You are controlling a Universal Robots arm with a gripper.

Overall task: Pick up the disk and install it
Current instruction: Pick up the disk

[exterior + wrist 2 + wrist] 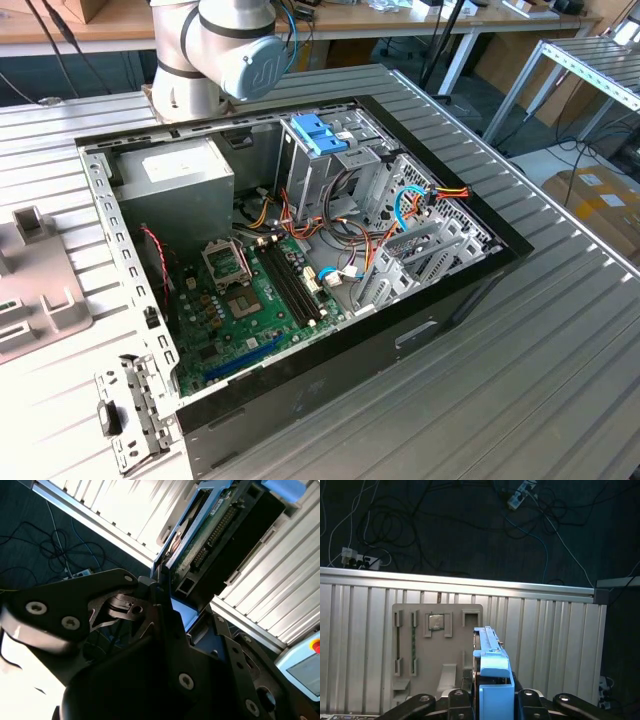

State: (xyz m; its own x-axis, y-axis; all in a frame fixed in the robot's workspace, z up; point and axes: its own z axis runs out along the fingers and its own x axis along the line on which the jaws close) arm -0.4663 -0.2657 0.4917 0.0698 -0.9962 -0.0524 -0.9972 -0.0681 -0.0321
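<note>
The disk [488,639] stands on edge between the black fingers [456,698] of my gripper [492,698], which is shut on its light-blue plastic carrier rail [495,682]. In the second wrist view the disk [202,527] shows its green circuit board side and connector, with the gripper [170,605] closed on the blue rail end. The disk hangs above the slatted metal table [550,645], over its edge region. The open computer case [300,270] lies on the table in the exterior view, its drive cage [330,160] at the far side.
A grey fixture plate [430,645] with slots lies on the table below the disk. Inside the case are a power-supply box [185,175], a motherboard [250,290], cables and a blue latch [318,133]. The arm's base [215,50] stands behind the case. Cables cover the floor [445,525].
</note>
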